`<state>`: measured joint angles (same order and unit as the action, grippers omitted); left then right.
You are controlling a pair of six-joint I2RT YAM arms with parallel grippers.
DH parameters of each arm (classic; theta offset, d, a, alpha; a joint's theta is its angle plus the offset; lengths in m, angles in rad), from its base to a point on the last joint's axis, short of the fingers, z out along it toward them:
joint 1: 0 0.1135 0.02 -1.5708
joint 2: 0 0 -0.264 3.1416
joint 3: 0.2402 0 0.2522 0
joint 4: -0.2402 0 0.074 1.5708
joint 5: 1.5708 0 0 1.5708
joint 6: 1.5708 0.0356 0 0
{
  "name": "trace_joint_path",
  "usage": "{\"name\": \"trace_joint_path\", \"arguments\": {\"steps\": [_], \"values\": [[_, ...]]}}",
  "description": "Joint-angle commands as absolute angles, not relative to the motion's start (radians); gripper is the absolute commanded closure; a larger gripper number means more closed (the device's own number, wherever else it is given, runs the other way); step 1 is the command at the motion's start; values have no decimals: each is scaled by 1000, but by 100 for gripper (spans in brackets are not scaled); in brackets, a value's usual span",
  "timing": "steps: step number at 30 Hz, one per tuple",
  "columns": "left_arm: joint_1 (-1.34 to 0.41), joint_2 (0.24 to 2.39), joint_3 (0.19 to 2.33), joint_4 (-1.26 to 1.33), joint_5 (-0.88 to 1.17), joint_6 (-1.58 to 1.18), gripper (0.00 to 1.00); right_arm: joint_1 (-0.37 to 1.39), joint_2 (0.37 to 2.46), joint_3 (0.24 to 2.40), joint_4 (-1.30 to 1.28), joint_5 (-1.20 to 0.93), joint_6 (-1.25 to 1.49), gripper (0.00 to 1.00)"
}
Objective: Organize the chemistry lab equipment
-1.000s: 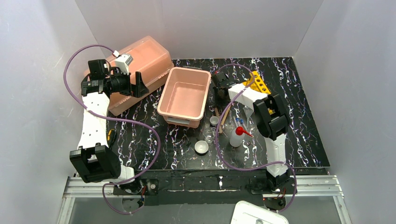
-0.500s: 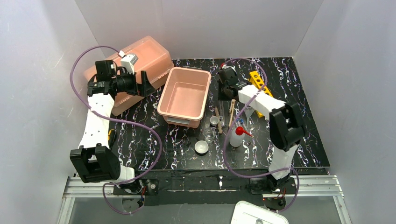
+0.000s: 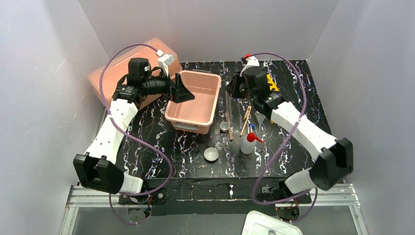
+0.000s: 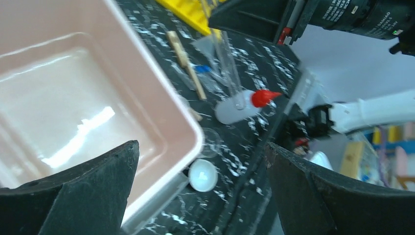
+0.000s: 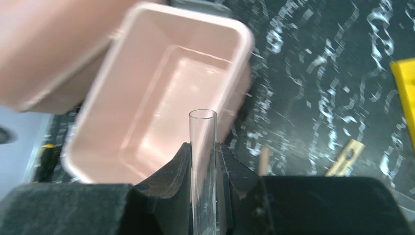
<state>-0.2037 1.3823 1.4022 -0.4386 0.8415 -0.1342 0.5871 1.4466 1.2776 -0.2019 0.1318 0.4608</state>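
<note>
My right gripper [image 3: 232, 92] is shut on a thin clear tube [image 3: 228, 108] just right of the pink tub [image 3: 189, 123]. In the right wrist view the tube [image 5: 202, 122] stands between the pads of the gripper [image 5: 203, 152], with its open end over the tub's [image 5: 195, 17] near corner. My left gripper [image 3: 181, 91] is open and empty over the tub's left rim. To the right and front right of the tub lie the white squeeze bottle with a red spout [image 3: 248, 143], a white dish [image 3: 211, 155], two tiny beakers [image 3: 224, 126], wooden sticks [image 3: 245, 121] and a clear funnel [image 3: 259, 119]. The yellow rack [image 3: 270, 83] is partly hidden by the right arm.
The large pink lidded box [image 3: 105, 73] stands at the back left, behind the left arm. The left wrist view shows the gripper [image 4: 200, 149] above the tub's rim [image 4: 161, 98], the dish [image 4: 203, 175] and the bottle [image 4: 240, 105]. Grey walls close in three sides.
My left arm has swung right, from the lidded box to the tub's left rim. The right arm's elbow has swung out to the right, while its gripper stays by the tub's right side.
</note>
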Motion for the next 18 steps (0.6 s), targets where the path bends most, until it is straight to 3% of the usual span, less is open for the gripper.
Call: {"name": "trace_joint_path", "arguments": {"steps": [1,8,18], "values": [[-234,1341,1520,-473,1001,-192,1,668,1287,1281,-10,103,453,87],[-363,1216,1359,-269,906,-235,4,791,1185,1299,55,113,404,86],[-549,1188,1271,-87,821,-255,2,874,1089,1257,154,151,361,89]]}}
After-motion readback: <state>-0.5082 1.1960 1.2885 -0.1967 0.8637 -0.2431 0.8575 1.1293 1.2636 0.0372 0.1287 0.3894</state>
